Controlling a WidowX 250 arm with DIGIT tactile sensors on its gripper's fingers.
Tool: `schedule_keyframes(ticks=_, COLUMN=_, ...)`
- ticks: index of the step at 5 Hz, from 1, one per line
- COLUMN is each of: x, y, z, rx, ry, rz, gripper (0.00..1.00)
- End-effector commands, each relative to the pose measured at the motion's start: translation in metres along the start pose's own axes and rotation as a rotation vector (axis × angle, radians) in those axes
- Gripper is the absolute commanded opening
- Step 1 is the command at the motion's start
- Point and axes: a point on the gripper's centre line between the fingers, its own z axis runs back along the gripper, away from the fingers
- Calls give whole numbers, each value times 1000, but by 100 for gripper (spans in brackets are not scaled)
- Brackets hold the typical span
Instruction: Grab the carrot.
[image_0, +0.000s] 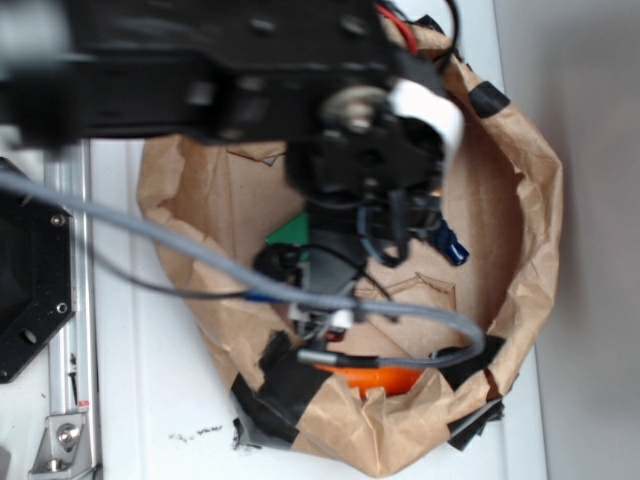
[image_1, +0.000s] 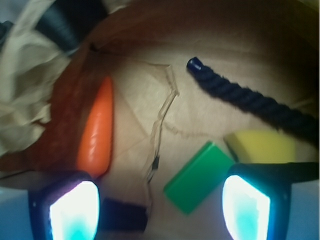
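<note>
The carrot (image_1: 97, 132) is smooth and bright orange. In the wrist view it lies lengthwise at the left, against the brown paper wall, its thick end just above my left fingertip (image_1: 75, 210). In the exterior view only a strip of the carrot (image_0: 375, 378) shows behind the bin's front rim. My gripper (image_1: 160, 210) is open and empty, its jaws wide apart over the bin floor. It hangs inside the bin in the exterior view (image_0: 335, 320), largely hidden by the arm.
The brown paper bin (image_0: 520, 250) has crumpled walls and black tape. Inside lie a green block (image_1: 197, 177), a yellow sponge (image_1: 260, 146) and a dark blue rope (image_1: 250, 97). A grey cable (image_0: 200, 250) crosses the bin.
</note>
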Motion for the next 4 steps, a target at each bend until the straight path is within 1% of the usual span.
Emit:
schedule_keyframes(ticks=1, x=20, y=-27, z=-15, rx=2, ry=-28, rz=-124, gripper=100)
schedule_keyframes(ticks=2, x=21, y=-18, z=-7, rx=-20, ry=-46, rz=-98, gripper=100)
schedule_keyframes(ticks=3, x=23, y=-21, z=-12, rx=-17, ry=-48, rz=-129, gripper=100)
schedule_keyframes(ticks=4, x=16, y=-40, z=-29, rx=-13, ry=-29, rz=-204, gripper=100)
